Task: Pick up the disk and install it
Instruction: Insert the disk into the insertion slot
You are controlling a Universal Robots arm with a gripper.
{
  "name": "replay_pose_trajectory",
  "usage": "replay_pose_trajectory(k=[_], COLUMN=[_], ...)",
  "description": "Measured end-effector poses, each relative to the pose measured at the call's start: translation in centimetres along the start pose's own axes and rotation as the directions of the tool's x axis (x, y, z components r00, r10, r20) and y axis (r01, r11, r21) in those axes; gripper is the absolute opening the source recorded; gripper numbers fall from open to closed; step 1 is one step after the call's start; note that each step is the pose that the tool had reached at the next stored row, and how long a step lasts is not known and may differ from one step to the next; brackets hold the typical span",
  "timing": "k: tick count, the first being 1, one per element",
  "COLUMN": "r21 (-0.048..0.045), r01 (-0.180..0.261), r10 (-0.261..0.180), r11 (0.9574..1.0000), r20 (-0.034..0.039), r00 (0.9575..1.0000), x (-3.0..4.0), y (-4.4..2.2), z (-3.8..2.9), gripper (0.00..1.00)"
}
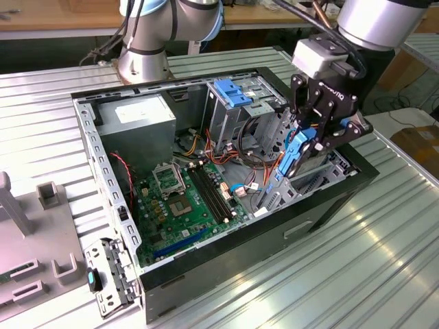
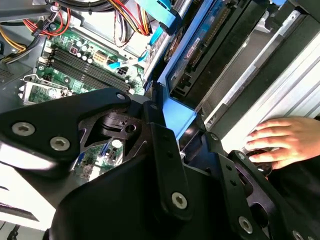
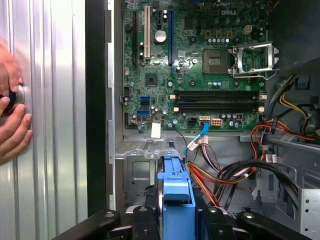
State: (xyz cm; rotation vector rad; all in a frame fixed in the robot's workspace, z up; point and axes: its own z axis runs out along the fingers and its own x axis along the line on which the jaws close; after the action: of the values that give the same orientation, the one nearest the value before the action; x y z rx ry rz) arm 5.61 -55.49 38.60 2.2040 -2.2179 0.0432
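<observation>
Disk (image 1: pixel 295 152) hangs edge-on, nearly vertical, in gripper (image 1: pixel 310 145).

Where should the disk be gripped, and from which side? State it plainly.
Grip the disk by its upper end, across the blue rails, coming from above the open case. It stands on edge with its lower end pointing down into the case, so a top hold leaves that end free. The gripper seems closed on it this way.

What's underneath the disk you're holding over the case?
Under the disk, clamped in the gripper, the first wrist view shows the case's grey metal bay and orange and black cables alongside. The spot directly beneath is hidden by the disk itself.
</observation>
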Motion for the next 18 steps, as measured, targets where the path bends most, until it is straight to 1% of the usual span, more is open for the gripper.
replay_pose_trajectory(k=[2,4,5,10,11,13,14,17,18], r21=[-0.0004,-0.0011,-0.0014,-0.0014,-0.0014,-0.0015,-0.0014,-0.0014,-0.0014], r01=[0.000,0.000,0.000,0.000,0.000,0.000,0.000,0.000,0.000], r10=[0.000,0.000,0.000,0.000,0.000,0.000,0.000,0.000,0.000], r11=[1.0000,1.0000,1.0000,1.0000,1.0000,1.0000,1.0000,1.0000,1.0000], r20=[0.0000,0.0000,0.0001,0.0002,0.0000,-0.0001,0.0001,0.0001,-0.0001], r00=[1.0000,1.0000,1.0000,1.0000,1.0000,1.0000,1.0000,1.0000,1.0000], x=[-0.01,-0.03,-0.03,-0.04,-0.03,-0.03,-0.04,-0.04,-0.04], y=[0.01,0.01,0.01,0.00,0.00,0.00,-0.13,-0.73,-1.34], z=[0.43,1.08,1.22,1.26,1.26,1.27,1.30,1.36,1.39], gripper=[0.37,0.37,0.37,0.37,0.45,0.45,0.44,0.24,0.18])
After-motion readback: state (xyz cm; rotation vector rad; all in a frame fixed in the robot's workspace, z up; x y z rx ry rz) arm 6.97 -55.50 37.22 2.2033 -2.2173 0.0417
